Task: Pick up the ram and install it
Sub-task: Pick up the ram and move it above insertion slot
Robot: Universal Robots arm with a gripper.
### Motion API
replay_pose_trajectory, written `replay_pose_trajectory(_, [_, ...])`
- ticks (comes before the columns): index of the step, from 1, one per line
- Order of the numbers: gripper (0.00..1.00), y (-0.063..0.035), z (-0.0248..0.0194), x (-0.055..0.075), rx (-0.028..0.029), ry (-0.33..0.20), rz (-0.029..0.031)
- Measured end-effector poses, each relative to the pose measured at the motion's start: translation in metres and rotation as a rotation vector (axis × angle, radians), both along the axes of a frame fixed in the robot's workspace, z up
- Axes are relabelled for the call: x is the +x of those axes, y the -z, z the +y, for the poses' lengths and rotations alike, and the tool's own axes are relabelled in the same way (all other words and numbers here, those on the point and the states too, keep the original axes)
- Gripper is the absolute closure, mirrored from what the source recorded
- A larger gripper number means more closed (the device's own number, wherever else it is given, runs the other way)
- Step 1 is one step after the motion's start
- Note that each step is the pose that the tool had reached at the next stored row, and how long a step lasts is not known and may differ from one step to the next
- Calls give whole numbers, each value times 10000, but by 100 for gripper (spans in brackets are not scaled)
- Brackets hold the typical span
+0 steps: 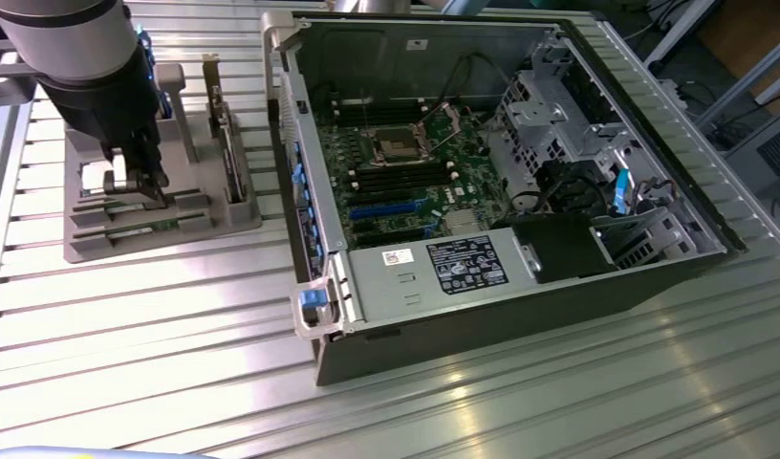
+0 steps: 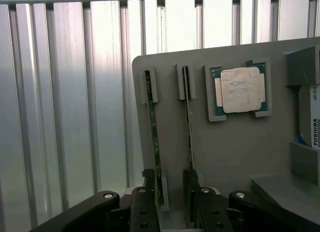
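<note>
Above the grey holder, we saw the spread fingers flanking the near end of the ram, whose long axis ran straight away from them.

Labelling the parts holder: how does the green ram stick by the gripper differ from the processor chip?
The ram stands on edge in a narrow slot; the processor chip lies flat in a square recess. The ram is long and thin, the chip squarish. The ram runs in between the fingers of the open gripper; the chip sits clear. Both rest in the grey holder.
</note>
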State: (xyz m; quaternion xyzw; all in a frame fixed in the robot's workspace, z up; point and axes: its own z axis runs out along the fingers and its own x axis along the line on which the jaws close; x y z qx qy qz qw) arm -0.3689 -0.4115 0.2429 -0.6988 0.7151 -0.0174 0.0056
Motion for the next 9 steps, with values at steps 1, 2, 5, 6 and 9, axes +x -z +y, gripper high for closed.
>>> replay_pose_trajectory(1, [64,4,-1,-1,-2,0,-1])
replay_pose_trajectory(2, [64,9,-2,-2,-5,0,-1])
replay_pose_trajectory(5, [64,31,-7,-7,-16,0,0])
replay_pose_trajectory(6, [64,37,-8,-8,-19,0,-1])
replay_pose_trajectory(9, [64,57,-11,-14,-30,0,0])
